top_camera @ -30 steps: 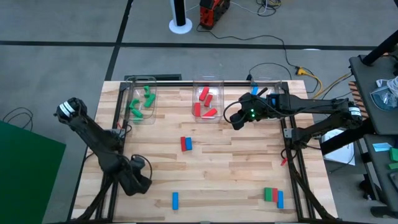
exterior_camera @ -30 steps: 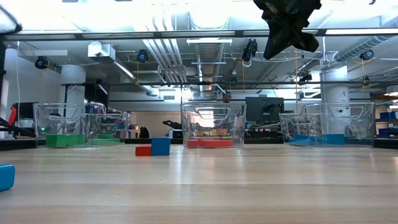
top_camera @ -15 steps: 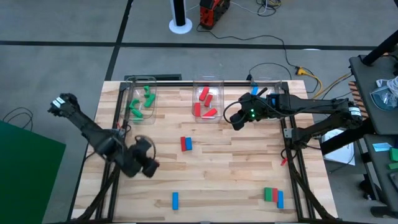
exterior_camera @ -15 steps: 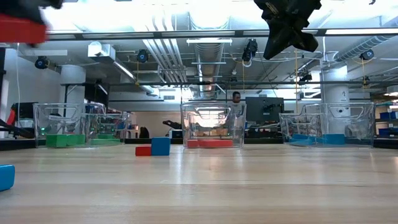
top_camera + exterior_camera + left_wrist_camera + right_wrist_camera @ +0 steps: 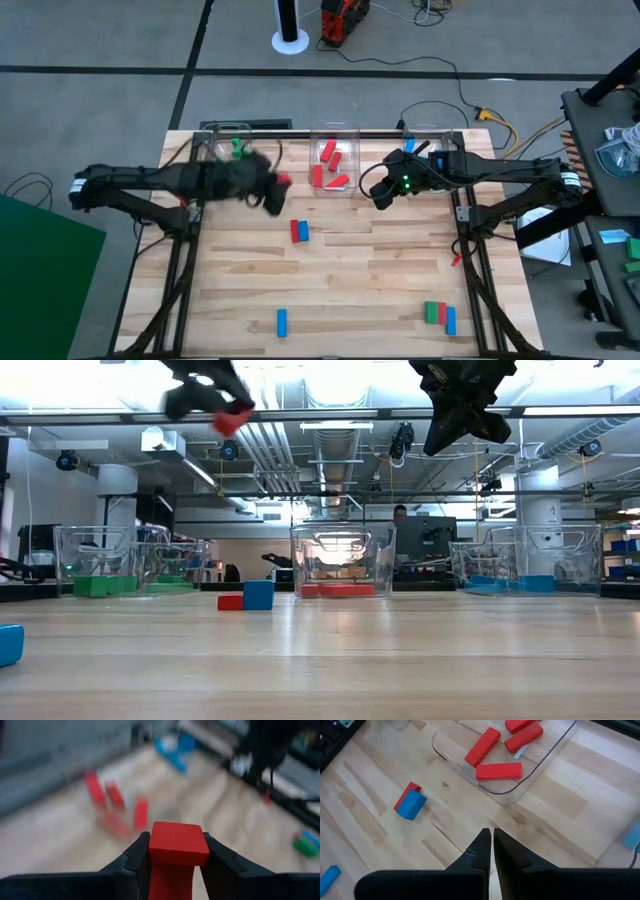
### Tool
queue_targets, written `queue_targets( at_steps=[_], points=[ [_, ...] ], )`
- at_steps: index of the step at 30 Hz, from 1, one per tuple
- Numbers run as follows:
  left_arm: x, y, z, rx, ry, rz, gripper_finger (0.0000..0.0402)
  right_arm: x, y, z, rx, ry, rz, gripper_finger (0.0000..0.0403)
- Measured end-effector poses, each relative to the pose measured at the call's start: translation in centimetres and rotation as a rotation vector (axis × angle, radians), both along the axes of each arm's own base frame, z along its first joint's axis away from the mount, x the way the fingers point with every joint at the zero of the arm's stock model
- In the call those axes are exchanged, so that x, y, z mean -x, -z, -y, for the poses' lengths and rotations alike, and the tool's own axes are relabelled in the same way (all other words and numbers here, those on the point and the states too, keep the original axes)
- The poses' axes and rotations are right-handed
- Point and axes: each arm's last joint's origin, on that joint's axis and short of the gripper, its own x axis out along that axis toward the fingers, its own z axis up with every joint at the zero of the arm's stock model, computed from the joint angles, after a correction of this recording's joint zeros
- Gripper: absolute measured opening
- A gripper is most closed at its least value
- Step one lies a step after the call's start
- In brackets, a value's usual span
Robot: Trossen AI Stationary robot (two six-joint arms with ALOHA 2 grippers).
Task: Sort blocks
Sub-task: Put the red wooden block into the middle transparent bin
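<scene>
The left gripper (image 5: 174,851) pinches a red block (image 5: 178,844) between its two fingers (image 5: 136,856), the block standing out past the fingertips; in the high view this gripper (image 5: 272,188) hangs above the table (image 5: 380,290) between the green bin (image 5: 228,158) and the middle bin (image 5: 334,160), with the red end of the block (image 5: 284,180) showing on the side toward the middle bin. From the low view the gripper (image 5: 222,410) and its block (image 5: 231,421) are well above the tabletop. Just beyond it the middle bin holds four red blocks (image 5: 328,152), and behind it the green bin holds green blocks (image 5: 220,176), partly hidden by the arm, so their number is unclear. Nearer the front of the table than the gripper, a red block and a blue block (image 5: 303,231) lie touching side by side. Farther off, a single blue block (image 5: 282,321) lies near the front edge, and at the front right corner a green, a red and a blue block (image 5: 440,315) lie pressed together. The right gripper (image 5: 491,851) hovers beside the middle bin's right side, fingers closed together with nothing between them, near the blue bin (image 5: 428,140).
</scene>
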Motion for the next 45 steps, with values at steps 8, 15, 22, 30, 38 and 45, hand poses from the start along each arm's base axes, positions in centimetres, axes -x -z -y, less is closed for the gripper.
queue_targets(
  at_steps=[8,15,22,30,38,45],
  points=[
    [-4.1,-0.7,-7.1,-0.179,0.046,0.228,0.0114,0.1,-0.2,0.0,0.018,0.016,0.005,0.0012],
    [-8.1,2.2,-10.0,-0.212,0.102,0.306,0.0114,1.3,-1.3,0.0,0.057,0.056,0.053,0.0012],
    [-10.2,5.0,-10.8,-0.194,0.108,0.274,0.0114,2.8,-2.7,-0.1,0.066,0.060,0.122,0.0012],
    [-10.8,6.2,-11.0,-0.148,0.108,0.258,0.0118,3.4,-3.2,-0.2,0.075,0.062,0.144,0.0012],
    [-10.8,6.4,-11.0,-0.117,0.095,0.264,0.0133,3.2,-3.1,-0.2,0.074,0.062,0.137,0.0012],
    [-10.7,6.5,-11.0,-0.053,0.068,0.271,0.0136,3.2,-3.0,-0.2,0.066,0.056,0.136,0.0012]
  ],
)
